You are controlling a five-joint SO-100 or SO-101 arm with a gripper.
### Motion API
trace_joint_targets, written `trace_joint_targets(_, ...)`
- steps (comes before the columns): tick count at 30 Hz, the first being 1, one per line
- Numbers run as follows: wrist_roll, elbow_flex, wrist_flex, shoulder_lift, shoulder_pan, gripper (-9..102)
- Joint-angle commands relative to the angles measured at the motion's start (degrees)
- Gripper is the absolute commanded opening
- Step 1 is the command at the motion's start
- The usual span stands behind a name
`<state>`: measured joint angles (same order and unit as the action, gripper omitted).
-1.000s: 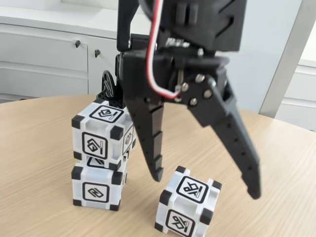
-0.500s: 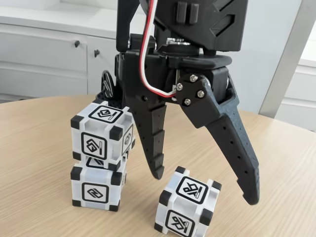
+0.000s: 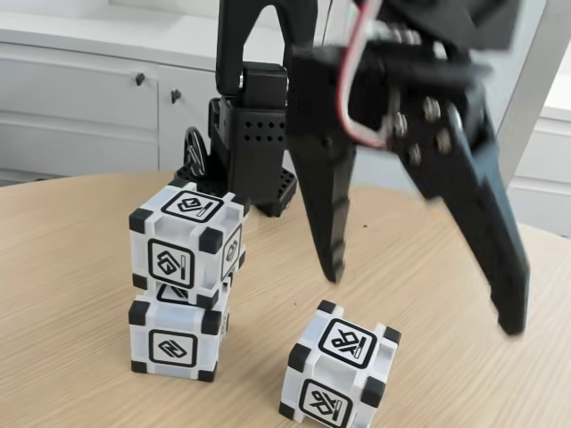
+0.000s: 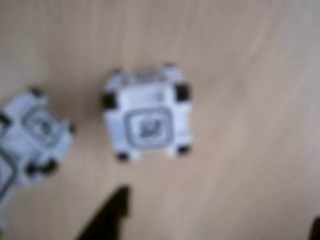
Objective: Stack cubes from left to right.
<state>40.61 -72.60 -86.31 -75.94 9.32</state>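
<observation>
On the bench, two cubes stood stacked; the gripper hung wide open and empty above the third cube, needing to descend around it.

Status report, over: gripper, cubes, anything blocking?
Gripper open, empty, above table. Two cubes stacked; third cube loose beside them. Nothing blocking.

The table is light brown wood with a round back edge. On it sit the bottom cube of a pile, a lone cube near the front edge, and the black arm base by the back edge.
</observation>
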Motion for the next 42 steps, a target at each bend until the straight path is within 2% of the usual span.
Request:
trace_joint_targets(1, 0.3, 5.4, -0.4, 4.2, 1.1, 38)
trace_joint_targets(7, 3.0, 6.0, -1.8, 5.2, 1.1, 38)
trace_joint_targets(12, 8.2, 5.2, -10.6, 5.2, 0.4, 38)
trace_joint_targets(14, 7.2, 5.4, -12.3, 5.4, 1.0, 37)
trace_joint_targets(24, 3.5, 5.4, -11.9, 6.4, 1.1, 37)
trace_joint_targets(31, 2.1, 5.0, -5.2, 7.3, 1.1, 37)
trace_joint_targets(42, 2.3, 5.0, -4.7, 15.2, 0.9, 37)
